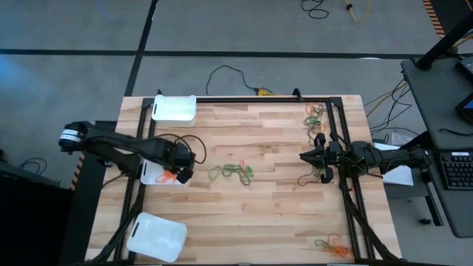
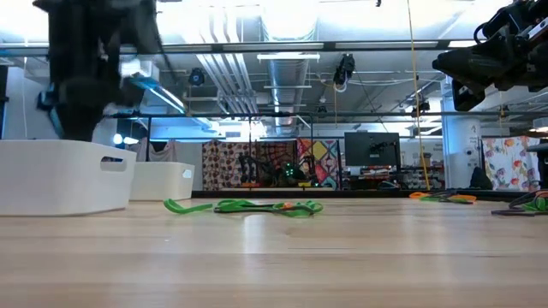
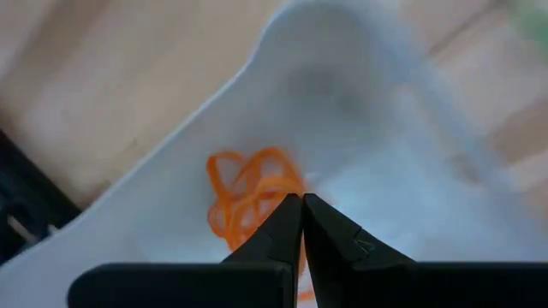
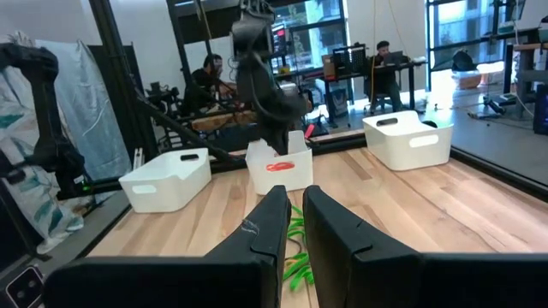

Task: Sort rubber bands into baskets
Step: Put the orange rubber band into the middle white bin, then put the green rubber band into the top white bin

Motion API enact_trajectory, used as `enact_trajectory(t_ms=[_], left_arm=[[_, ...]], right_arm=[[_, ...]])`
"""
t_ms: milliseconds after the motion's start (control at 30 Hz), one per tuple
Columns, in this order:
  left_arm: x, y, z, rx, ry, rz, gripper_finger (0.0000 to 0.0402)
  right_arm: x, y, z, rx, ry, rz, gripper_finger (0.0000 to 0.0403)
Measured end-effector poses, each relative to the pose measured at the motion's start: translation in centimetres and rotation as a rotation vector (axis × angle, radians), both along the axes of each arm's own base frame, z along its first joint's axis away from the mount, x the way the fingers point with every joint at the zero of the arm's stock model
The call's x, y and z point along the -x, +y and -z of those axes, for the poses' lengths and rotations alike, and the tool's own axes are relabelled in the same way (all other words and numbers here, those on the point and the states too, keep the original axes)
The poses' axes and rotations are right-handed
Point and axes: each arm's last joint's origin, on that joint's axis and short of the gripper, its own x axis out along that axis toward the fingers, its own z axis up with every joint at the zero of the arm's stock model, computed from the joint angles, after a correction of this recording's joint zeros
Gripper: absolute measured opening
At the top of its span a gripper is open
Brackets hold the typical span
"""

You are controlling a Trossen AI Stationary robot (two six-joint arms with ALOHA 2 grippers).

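A: Where are the rubber bands?
B: An orange clump [image 3: 253, 192] lies in the middle basket [image 1: 151, 174], under the left gripper [image 1: 182, 176], whose fingers are pressed together on nothing. A green-and-orange tangle [image 1: 232, 172] lies mid-table; further heaps sit at the far right corner [image 1: 315, 114] and near right corner [image 1: 331, 245].

A: Other baskets?
B: One at the far left edge [image 1: 174, 108], one at the near left corner [image 1: 156, 236].

A: Right gripper?
B: It hangs above the right side of the table [image 1: 304, 156], fingers nearly together, holding nothing.

A: Surface and room?
B: Pale wooden planks [image 1: 266, 214] with a black frame; grey floor with loose cables around. Only the low view shows the ceiling ducts and a patterned cloth [image 2: 257, 162]; only the right wrist view shows seated people [image 4: 383, 53] at desks. No writing legible
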Motion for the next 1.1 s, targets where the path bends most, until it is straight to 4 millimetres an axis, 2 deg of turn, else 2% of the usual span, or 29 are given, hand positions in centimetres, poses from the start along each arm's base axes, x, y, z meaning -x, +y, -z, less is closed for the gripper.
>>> enact_trajectory(t_ms=[167,333,467,600,733,933,1100], left_arm=[[0.5,0.0,1.9,0.019,0.004,-0.025,0.0],[0.5,0.0,1.8,0.018,0.005,-0.025,0.0008],[0.5,0.0,1.4,0.016,0.024,-0.024,0.0046],[0.5,0.0,0.1,0.012,0.059,-0.014,0.0098],[-0.6,-0.1,-2.3,0.017,0.009,0.029,0.0152],[-2.7,-0.2,-5.9,0.007,-0.159,0.069,0.0218],[-5.6,-0.5,-7.0,0.008,-0.355,0.104,0.0244]], right_arm=[[0.0,0.0,0.0,0.0,0.001,0.0,0.0034],[0.0,0.0,0.0,0.0,0.0,0.0,0.0034],[0.0,0.0,0.0,0.0,0.0,0.0,0.0034],[0.0,0.0,0.0,0.0,0.0,0.0,0.0034],[0.0,0.0,0.0,0.0,0.0,0.0,0.0034],[0.0,0.0,0.0,0.0,0.0,0.0,0.0034],[0.0,0.0,0.0,0.0,0.0,0.0,0.0034]])
